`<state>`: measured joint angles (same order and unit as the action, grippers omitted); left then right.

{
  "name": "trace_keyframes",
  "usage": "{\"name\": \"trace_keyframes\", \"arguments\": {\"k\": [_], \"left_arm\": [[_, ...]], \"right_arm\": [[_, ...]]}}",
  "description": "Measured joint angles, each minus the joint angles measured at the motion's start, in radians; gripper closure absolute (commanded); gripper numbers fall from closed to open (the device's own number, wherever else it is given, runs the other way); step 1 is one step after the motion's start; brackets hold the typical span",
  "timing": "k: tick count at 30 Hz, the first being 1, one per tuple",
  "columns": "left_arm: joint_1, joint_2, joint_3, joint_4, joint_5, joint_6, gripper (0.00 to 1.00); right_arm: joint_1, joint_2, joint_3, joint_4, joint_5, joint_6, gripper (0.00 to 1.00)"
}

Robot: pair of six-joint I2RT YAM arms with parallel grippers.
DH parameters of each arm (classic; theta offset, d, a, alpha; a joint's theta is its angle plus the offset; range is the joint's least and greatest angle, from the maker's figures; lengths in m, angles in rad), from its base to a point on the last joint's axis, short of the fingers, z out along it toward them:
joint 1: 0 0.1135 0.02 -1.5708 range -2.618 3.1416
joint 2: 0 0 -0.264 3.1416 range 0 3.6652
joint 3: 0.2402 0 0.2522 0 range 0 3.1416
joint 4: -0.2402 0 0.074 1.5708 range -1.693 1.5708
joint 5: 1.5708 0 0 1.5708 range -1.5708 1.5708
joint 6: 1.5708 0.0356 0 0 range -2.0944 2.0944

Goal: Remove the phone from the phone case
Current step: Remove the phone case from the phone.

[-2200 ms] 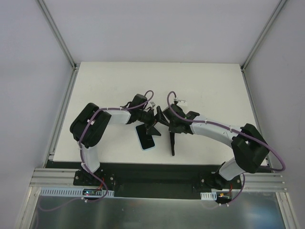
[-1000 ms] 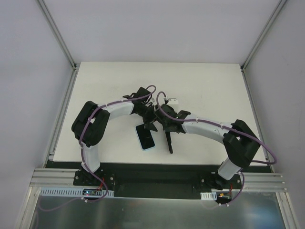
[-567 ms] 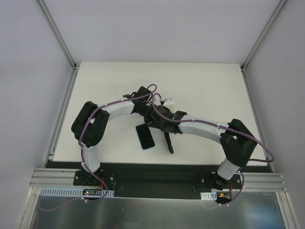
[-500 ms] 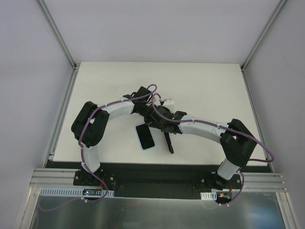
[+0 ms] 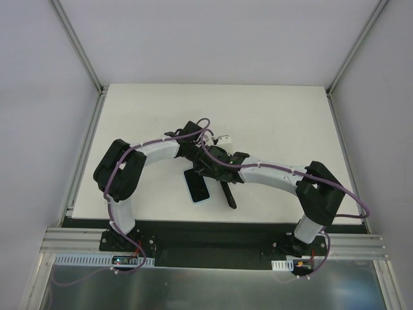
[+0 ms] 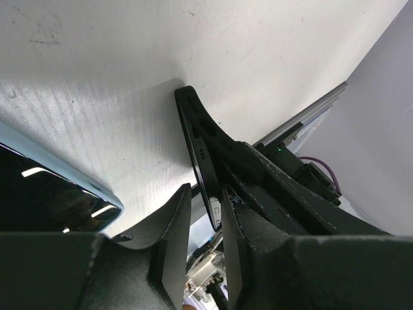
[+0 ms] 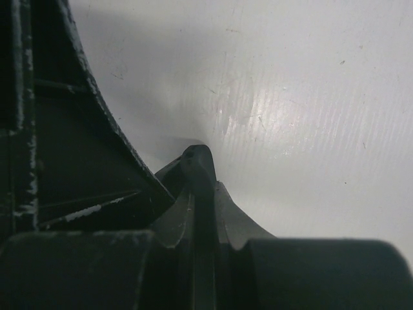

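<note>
Right arm drawn in closer to left arm; phone (image 5: pixel 198 187) lies free, flat on table (image 5: pixel 277 123).
Right tool (image 7: pixel 197 163) clamps empty case (image 5: pixel 228 195) on edge; left tool (image 6: pixel 205 208) straddles it, grip unclear. Extraction looks done; next, lay case down and release.

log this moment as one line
case: on edge, pinched by right gripper | phone: flat on table, bare | left gripper: straddles case, grip unclear

Overhead view: even, diffuse light from above; the white table (image 5: pixel 277 116) is bright and sharp, with short soft shadows under the arms (image 5: pixel 151 150). Left wrist view: table grain crisp, the phone (image 6: pixel 39 200) screen mirrors two small highlights, the near fingers (image 6: pixel 171 258) blur. Right wrist view: dim at left (deep shadow), glare right of centre, foreground unfocused.
</note>
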<state>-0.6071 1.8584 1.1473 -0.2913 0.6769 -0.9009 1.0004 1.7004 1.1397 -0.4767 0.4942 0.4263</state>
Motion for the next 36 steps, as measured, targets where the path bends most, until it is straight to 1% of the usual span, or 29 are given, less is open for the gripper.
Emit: {"name": "trace_keyframes", "arguments": {"k": [11, 20, 24, 27, 31, 33, 36], "left_arm": [[-0.005, 0.002, 0.0, 0.005, -0.003, -0.009, 0.77], [-0.009, 0.042, 0.034, -0.005, 0.016, -0.014, 0.78], [-0.009, 0.055, 0.042, -0.01, 0.033, -0.018, 0.8], [-0.01, 0.055, 0.039, -0.011, 0.04, -0.024, 0.84], [-0.01, 0.006, -0.037, 0.024, 0.025, -0.055, 0.81], [-0.01, -0.039, -0.099, 0.039, -0.002, -0.076, 0.78], [-0.013, -0.057, -0.131, 0.031, -0.013, -0.093, 0.75]], "right_arm": [[0.004, -0.015, -0.021, 0.014, 0.012, -0.004, 0.98], [0.003, -0.029, -0.036, 0.012, 0.025, -0.062, 0.98], [0.005, -0.039, -0.046, 0.013, 0.025, -0.074, 0.98], [0.011, -0.044, -0.053, 0.016, 0.026, -0.076, 0.99], [0.033, -0.048, -0.055, 0.02, 0.022, -0.076, 0.99], [0.054, -0.049, -0.057, 0.027, 0.013, -0.077, 0.99], [0.076, -0.048, -0.057, 0.029, -0.005, -0.08, 0.99]]}}
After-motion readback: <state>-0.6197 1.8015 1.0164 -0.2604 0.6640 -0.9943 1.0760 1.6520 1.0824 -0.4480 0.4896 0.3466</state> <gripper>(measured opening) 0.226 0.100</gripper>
